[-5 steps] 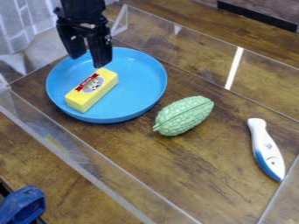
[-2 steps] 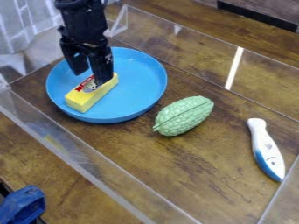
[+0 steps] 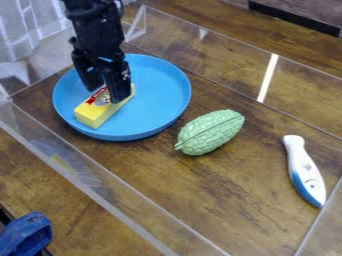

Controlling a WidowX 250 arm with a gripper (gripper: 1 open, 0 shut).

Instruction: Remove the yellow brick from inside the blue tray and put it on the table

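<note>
A: Where is the yellow brick (image 3: 102,104) sitting?

B: Inside the blue tray (image 3: 158,96), toward its nine o'clock side, lying at a slant. Its lower left end is close to the tray's raised rim; the bare blue floor opens out from the brick toward three o'clock.

A: And the gripper (image 3: 103,80)?

B: It points down over the brick's upper right end with its jaws spread, one black finger on either side of that end. Whether the fingers touch the brick I cannot tell. Nothing is pinched.

A: What room is there on the table (image 3: 147,185)?

B: The dark wood planks are bare at six o'clock of the tray, up to the clear panel (image 3: 80,165) that runs slantwise across the lower left. At four o'clock of the tray, just off its rim, lies a green ridged vegetable (image 3: 210,131). Farther out at four o'clock, near the right edge, is a white and blue tool (image 3: 303,169), well apart from the tray. A blue object (image 3: 23,235) sits in the lower left corner, outside the panel.
</note>
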